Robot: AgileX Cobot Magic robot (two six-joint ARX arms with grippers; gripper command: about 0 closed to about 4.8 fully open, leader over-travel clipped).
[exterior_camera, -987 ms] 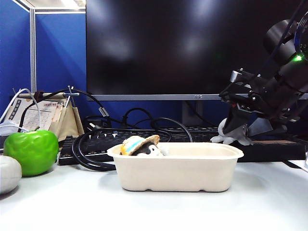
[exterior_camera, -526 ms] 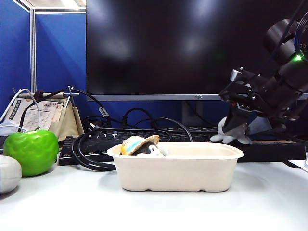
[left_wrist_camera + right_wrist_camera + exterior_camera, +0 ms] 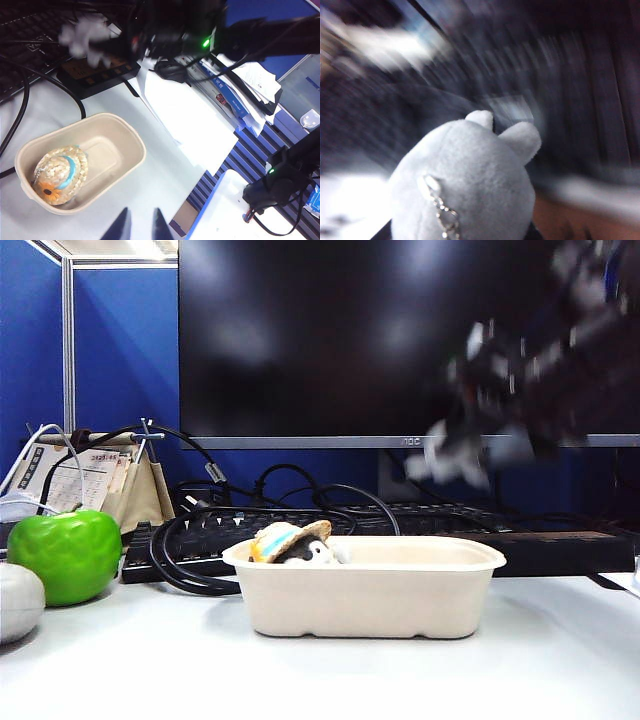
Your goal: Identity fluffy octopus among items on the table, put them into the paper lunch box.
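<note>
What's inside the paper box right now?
Inside the paper lunch box sits only a straw-hatted plush; its hat hides the body. The fluffy octopus is in the right gripper, up in the air.

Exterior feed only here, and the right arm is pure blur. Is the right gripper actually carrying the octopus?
Observer: Yes. The right wrist view shows the fluffy octopus, keychain visible, held in the right gripper up in front of the monitor.
Operator: Room left in the box?
Observer: Seen from above in the left wrist view, the straw-hatted plush sits at one end of the paper lunch box; the other end is bare.
Operator: Left gripper?
Observer: The left gripper is nearly closed, above the table beside the box, holding nothing.
</note>
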